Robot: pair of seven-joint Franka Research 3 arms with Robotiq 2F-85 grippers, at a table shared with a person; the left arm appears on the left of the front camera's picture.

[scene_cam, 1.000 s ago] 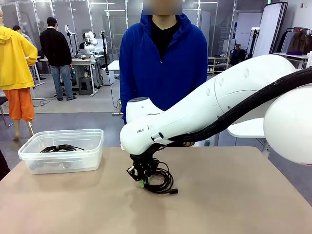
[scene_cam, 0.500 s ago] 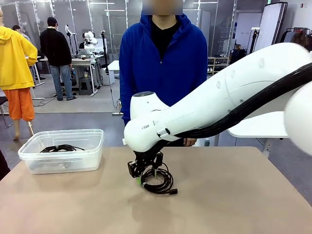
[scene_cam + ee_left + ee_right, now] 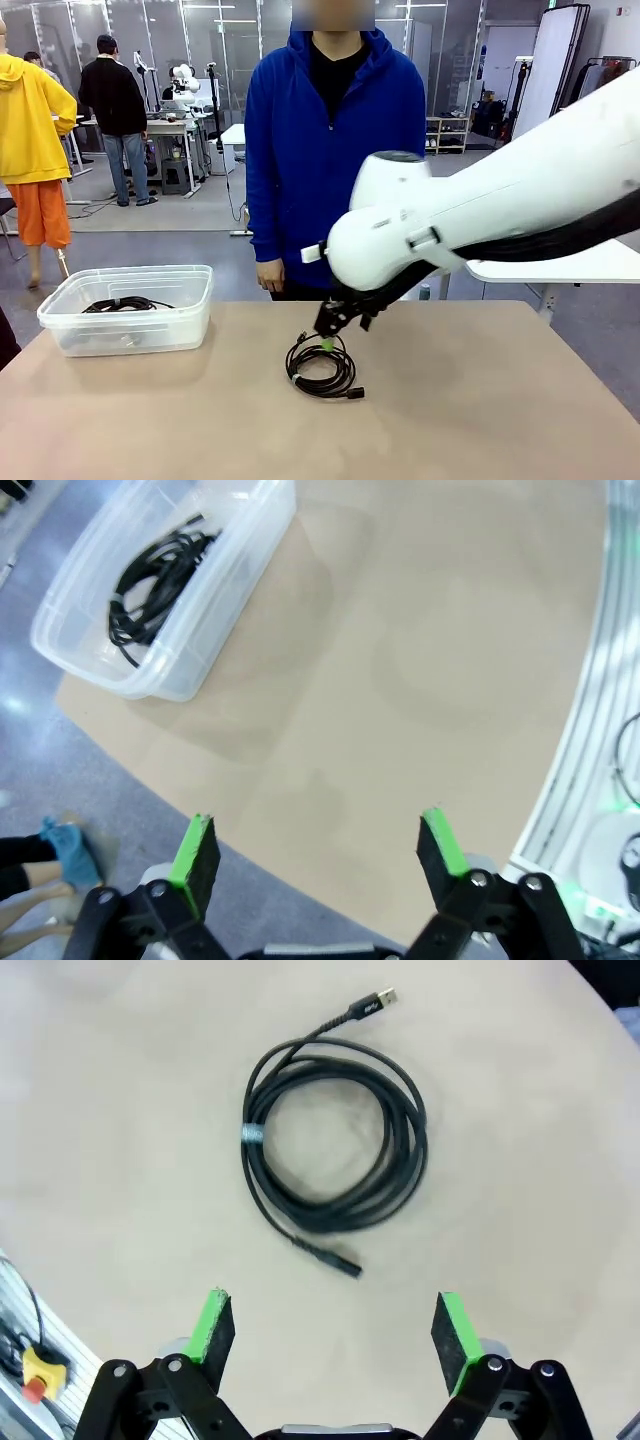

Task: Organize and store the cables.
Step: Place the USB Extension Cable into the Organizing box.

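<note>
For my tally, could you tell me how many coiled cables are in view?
2: one cable lies loose on the table; another cable lies in the clear bin, where more may be hidden.

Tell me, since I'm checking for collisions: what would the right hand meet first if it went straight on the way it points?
Probably the bare table, just short of the coiled cable. The right hand stands open above the table, with the coil slightly ahead of its fingers; depth is hard to judge.

Black coiled cable on tan table; green-padded right gripper; clear bin.
</note>
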